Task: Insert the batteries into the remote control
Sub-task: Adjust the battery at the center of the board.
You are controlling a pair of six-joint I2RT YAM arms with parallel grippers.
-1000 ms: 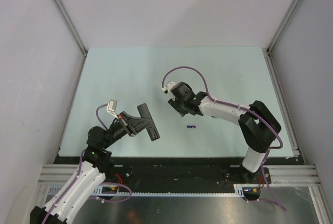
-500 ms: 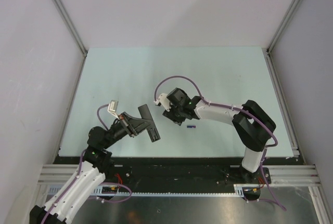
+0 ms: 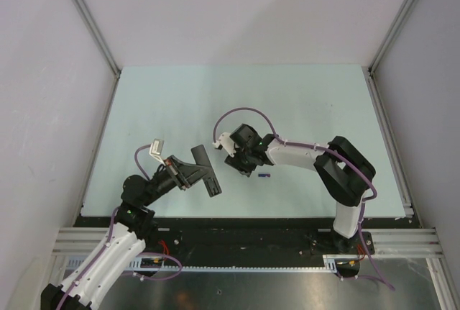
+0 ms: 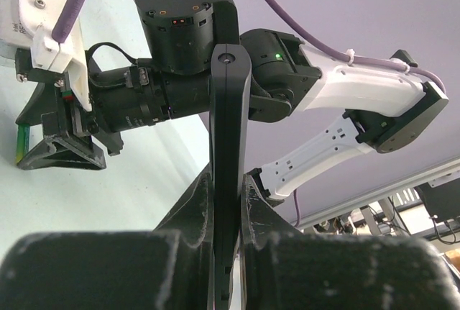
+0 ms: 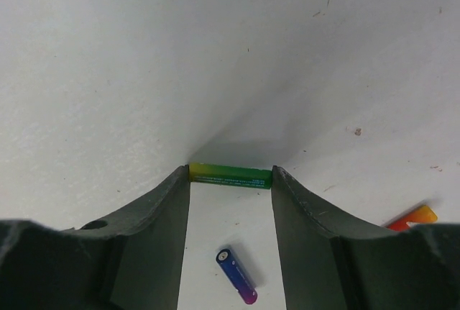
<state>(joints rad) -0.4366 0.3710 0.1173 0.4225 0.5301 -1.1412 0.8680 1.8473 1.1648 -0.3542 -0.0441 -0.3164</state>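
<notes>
My left gripper point(image 3: 188, 173) is shut on the black remote control point(image 3: 203, 168) and holds it above the table; in the left wrist view the remote point(image 4: 230, 108) stands edge-on between the jaws. My right gripper point(image 3: 241, 160) is half open, with the green battery point(image 5: 230, 176) end to end between its fingertips just right of the remote. The green battery also shows in the left wrist view point(image 4: 21, 143). A blue-purple battery point(image 5: 236, 276) lies on the table under the right gripper and also shows in the top view point(image 3: 264, 175). A red-orange battery point(image 5: 411, 216) lies to its right.
The pale table point(image 3: 316, 101) is walled by metal frame rails point(image 3: 90, 22) at the sides. The right arm's elbow point(image 3: 345, 170) stands at the right front. A black rail point(image 3: 244, 224) runs along the near edge.
My right gripper has moved left and nearer, coming down close to the table. The left gripper and the remote have stayed put.
</notes>
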